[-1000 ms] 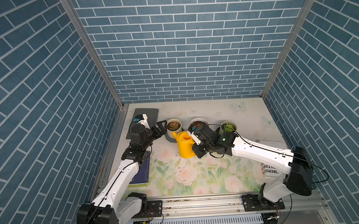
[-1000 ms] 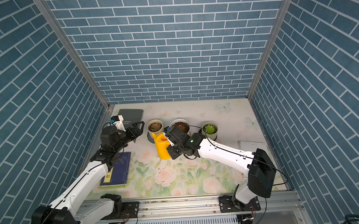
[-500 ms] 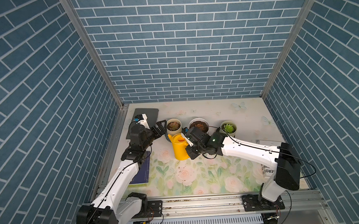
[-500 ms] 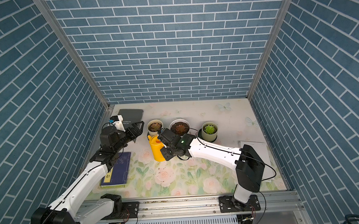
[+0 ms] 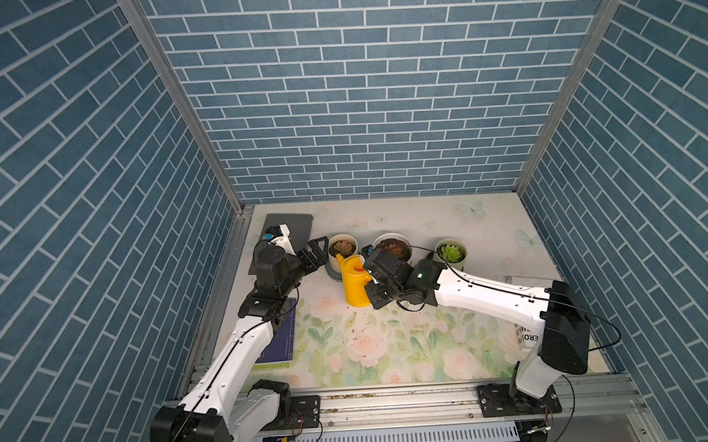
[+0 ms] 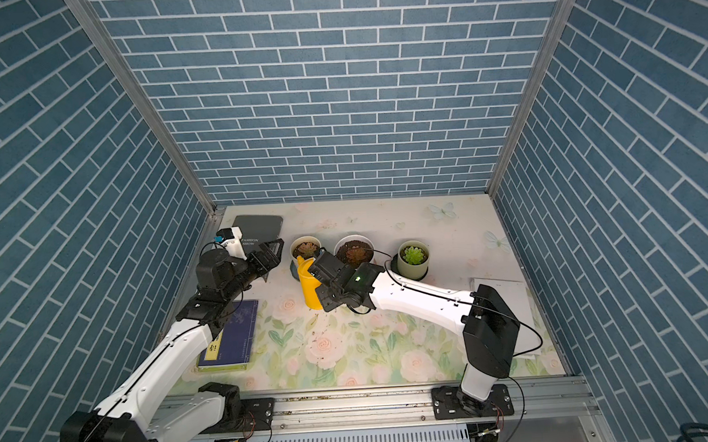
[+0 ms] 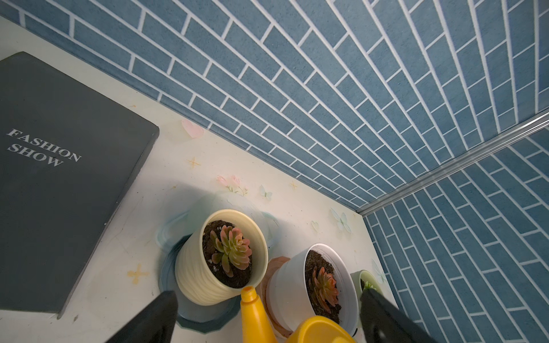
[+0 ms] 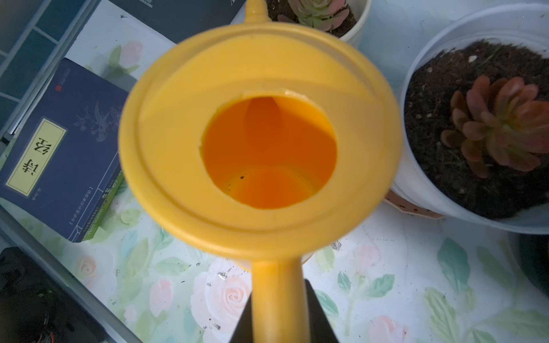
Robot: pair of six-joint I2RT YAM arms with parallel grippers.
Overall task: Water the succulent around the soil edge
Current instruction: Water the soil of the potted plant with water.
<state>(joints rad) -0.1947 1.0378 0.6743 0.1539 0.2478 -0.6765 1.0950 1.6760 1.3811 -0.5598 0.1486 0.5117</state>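
Note:
The succulent [image 7: 230, 249], a dull reddish-green rosette, sits in a cream ribbed pot [image 5: 342, 247] on a grey-blue saucer [image 7: 202, 314]. Its soil edge [image 7: 214, 267] is a thin dark ring inside the rim. My right gripper [image 8: 277, 311] is shut on the handle of a yellow watering can [image 5: 353, 282], which is seen from above in the right wrist view [image 8: 258, 142]. The can's spout tip [image 7: 248, 292] is at the near side of the cream pot's rim. My left gripper [image 5: 318, 253] hangs open just left of the cream pot, holding nothing.
A wider white pot [image 5: 392, 247] with an orange-red rosette stands right behind the can. A pale green pot [image 5: 451, 253] is further right. A grey book [image 5: 290, 225] lies at the back left, a blue book [image 5: 281, 338] under my left arm, and a white sheet [image 5: 530, 281] lies at right.
My right arm has carried the watering can left and slightly back, bringing the spout up to the cream pot. The left arm has stayed still.

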